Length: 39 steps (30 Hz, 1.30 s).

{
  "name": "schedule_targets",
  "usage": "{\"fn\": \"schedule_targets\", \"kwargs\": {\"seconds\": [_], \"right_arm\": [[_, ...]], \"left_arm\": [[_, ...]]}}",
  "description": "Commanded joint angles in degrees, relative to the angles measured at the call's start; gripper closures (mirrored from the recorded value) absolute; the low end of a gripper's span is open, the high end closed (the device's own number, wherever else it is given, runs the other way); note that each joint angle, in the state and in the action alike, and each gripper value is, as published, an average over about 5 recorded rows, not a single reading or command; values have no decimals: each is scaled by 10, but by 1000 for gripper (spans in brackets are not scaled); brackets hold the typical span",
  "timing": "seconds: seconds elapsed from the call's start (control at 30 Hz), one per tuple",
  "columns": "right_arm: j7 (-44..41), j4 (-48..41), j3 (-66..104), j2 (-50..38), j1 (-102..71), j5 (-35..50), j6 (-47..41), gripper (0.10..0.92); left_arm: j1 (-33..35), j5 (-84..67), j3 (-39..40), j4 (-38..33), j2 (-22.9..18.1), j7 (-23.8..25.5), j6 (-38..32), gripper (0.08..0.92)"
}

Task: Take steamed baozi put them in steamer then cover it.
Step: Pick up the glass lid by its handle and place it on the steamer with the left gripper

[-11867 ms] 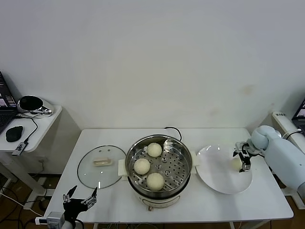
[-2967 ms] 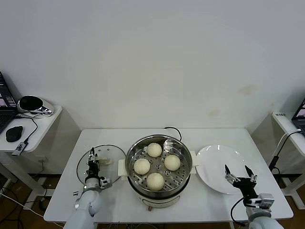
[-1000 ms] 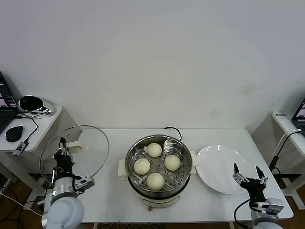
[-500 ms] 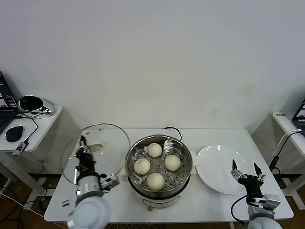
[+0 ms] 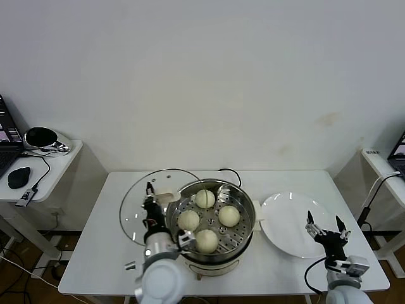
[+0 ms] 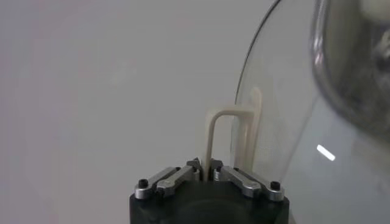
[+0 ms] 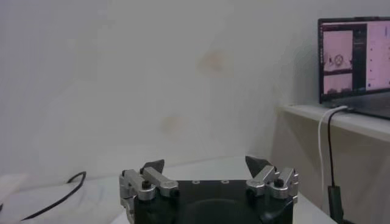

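The steamer (image 5: 241,242) stands mid-table with four baozi on its tray: one at the back (image 5: 204,198), one on the right (image 5: 228,215), one on the left (image 5: 188,220) and one at the front (image 5: 206,240). My left gripper (image 5: 150,195) is shut on the cover's cream handle (image 6: 221,125). It holds the glass cover (image 5: 136,218) roughly level in the air, and the cover overlaps the steamer's left rim. In the left wrist view my left gripper (image 6: 206,174) pinches the handle, with the steamer (image 6: 359,67) just beyond the glass. My right gripper (image 5: 324,229) is open and empty at the front right.
An empty white plate (image 5: 285,218) lies right of the steamer. A black cord (image 5: 228,171) runs behind the pot. A side table (image 5: 47,180) on the left holds a mouse and a dark round thing. A laptop (image 7: 354,61) sits on a shelf at the right.
The fourth baozi went from the plate into the steamer and my right arm drew back. My left gripper took the cover off the table, lifted it and carried it right to the steamer.
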Motion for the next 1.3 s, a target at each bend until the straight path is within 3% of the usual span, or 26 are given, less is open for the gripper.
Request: {"fn": "schedule_targets", "kwargs": {"seconds": [0.03,0.37,1.3], "right_arm": [[0,-21,-1,4,6,-1,7,203],[1,-34,4,11,17,-1,4,203],[0,-43,3,26,20,-9,8,203]], "left_arm": [[-7,55,93,40,-45,7,2,849],[-51,12,125,75,-46,4,29,849],[-51,44,148,94,-46,10,32,849]]}}
